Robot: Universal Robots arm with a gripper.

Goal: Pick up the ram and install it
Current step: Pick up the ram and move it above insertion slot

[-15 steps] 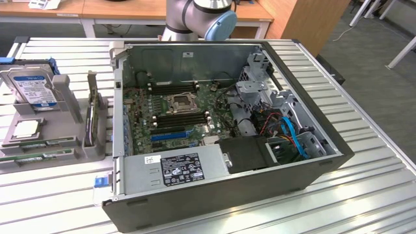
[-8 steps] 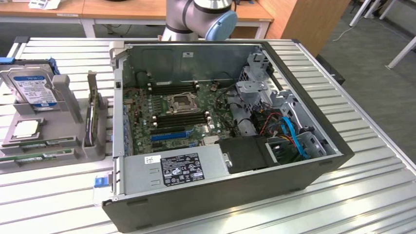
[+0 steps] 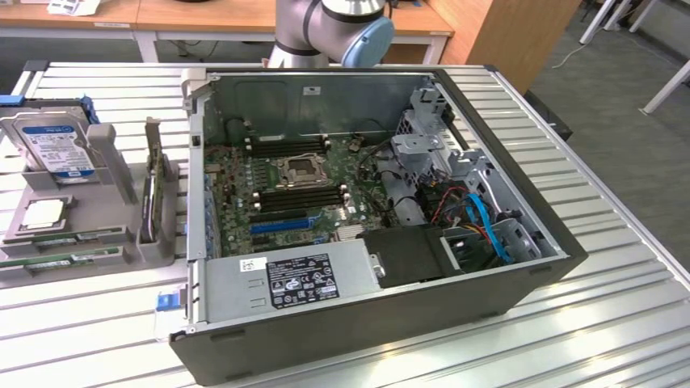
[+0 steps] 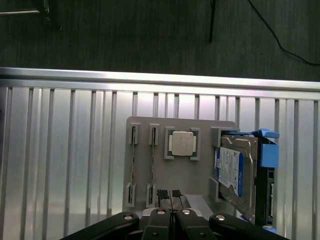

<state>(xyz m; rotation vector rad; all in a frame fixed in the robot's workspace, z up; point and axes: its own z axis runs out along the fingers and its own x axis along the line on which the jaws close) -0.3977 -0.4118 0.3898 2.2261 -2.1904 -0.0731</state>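
Two green ram sticks [image 3: 81,238] [image 3: 70,260] lie in a grey holder tray [image 3: 108,162] at the exterior view's left, beside the open computer case [image 3: 367,210]. In the wrist view both ram sticks [image 4: 133,167] [image 4: 152,167] are seen edge-on in their tray [image 4: 200,200] mounts. My gripper [image 4: 169,193] hangs well above the tray, near the end of the ram mounts, with its black fingertips [image 4: 161,193] pressed together and nothing between them. The motherboard's black memory slots [image 3: 302,198] flank the processor socket [image 3: 296,170].
The tray also carries a silver processor chip [image 4: 182,143] and an upright hard drive [image 4: 235,172] in a blue bracket. Inside the case are a power supply [image 3: 291,279], cables [image 3: 485,222] and a drive cage [image 3: 426,149]. The arm's base [image 3: 329,28] stands behind the case on the slatted table [image 3: 603,307].
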